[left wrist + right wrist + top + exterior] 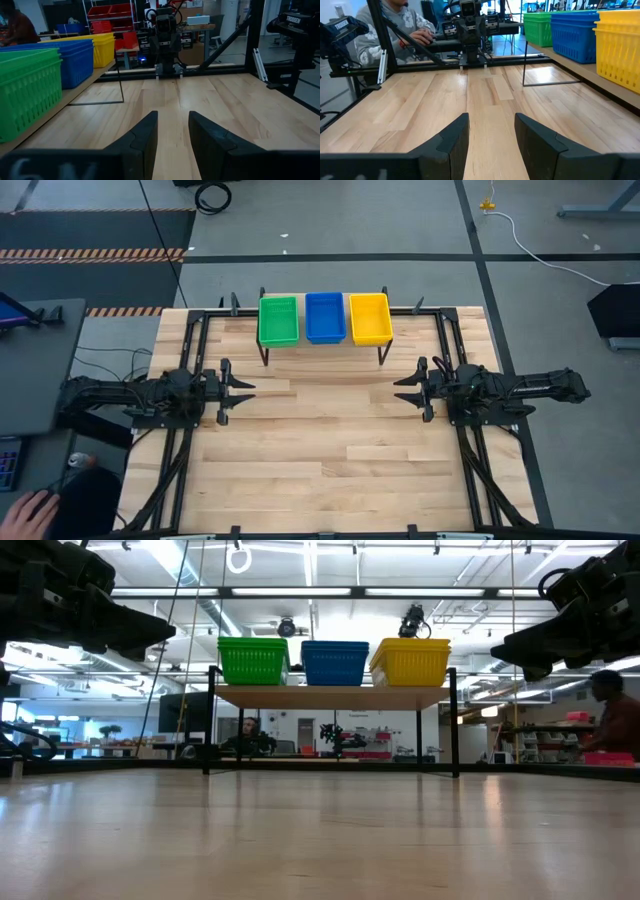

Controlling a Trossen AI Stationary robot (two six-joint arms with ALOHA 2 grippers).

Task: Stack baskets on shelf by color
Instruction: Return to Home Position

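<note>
Green baskets point(279, 320), blue baskets point(325, 317) and yellow baskets point(369, 318) stand side by side in three stacks on the low wooden shelf point(335, 696) at the table's far edge. The stacks also show in the low view: green point(253, 660), blue point(335, 662), yellow point(410, 661). My left gripper point(247, 388) is open and empty above the table at its left side. My right gripper point(401, 392) is open and empty at the right side. Both point toward the table's middle, clear of the shelf.
The shelf stands on thin black legs point(264, 352) with room beneath it. A black frame point(200, 330) runs around the tabletop. A person sits beyond the table's left side in the right wrist view point(395, 25), and a hand point(35, 510) shows at the near left.
</note>
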